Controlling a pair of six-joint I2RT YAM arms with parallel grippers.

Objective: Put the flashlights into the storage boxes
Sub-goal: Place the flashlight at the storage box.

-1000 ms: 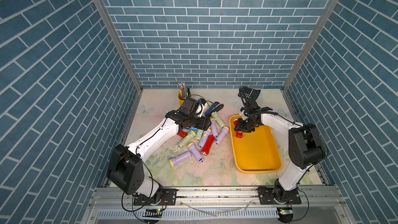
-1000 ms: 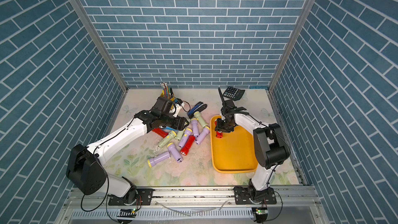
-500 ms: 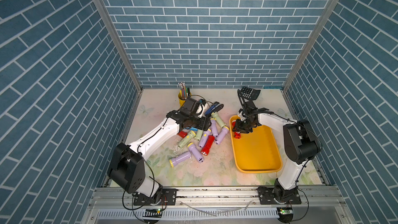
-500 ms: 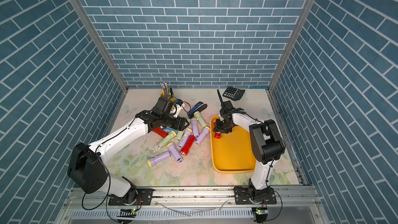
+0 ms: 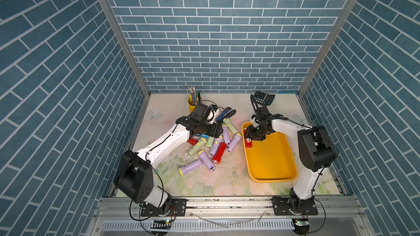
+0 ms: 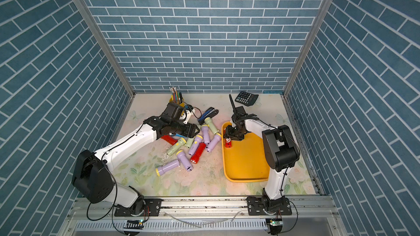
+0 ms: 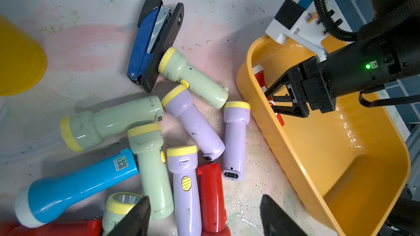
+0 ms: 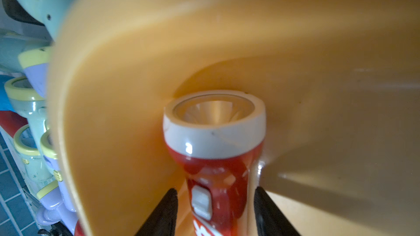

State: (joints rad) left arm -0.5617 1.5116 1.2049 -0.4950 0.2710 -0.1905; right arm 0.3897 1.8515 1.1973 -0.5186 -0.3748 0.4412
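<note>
**Top views.** The yellow tray (image 5: 270, 162) lies on the counter (image 5: 204, 185) along its right edge. One red flashlight (image 5: 248, 143) lies inside it, in the tray's far left corner, under the tip of the right arm (image 5: 286, 128). The loose flashlights (image 6: 197, 153) lie heaped at mid-counter, the nearest just beside the tray's left wall. The left arm (image 6: 136, 139) reaches over the heap's far side.

**Left wrist view.** The left fingers (image 7: 136, 219) stand apart and empty above a lilac flashlight (image 7: 186, 189) and the red neighbour (image 7: 212, 196) lying against it. The right fingers (image 7: 284, 110) reach inside the tray wall, one on each side of the red flashlight.

**Right wrist view.** The right fingers (image 8: 159, 214) are released. Tray yellow shows between one of them and the barrel; on the other side we cannot tell whether contact remains. The flashlight's white head sits against the tray's rounded corner wall.

**Procedure.** We judge the step in hand to be the release.
1. We spread the right fingers until both clear the barrel.
2. We lift straight up, never sideways, because a dragging finger would likely roll the round barrel.
3. We keep clear of the tray rim on withdrawal.
4. For the left pick, we close across the lilac barrel and mind its red neighbour.
</note>
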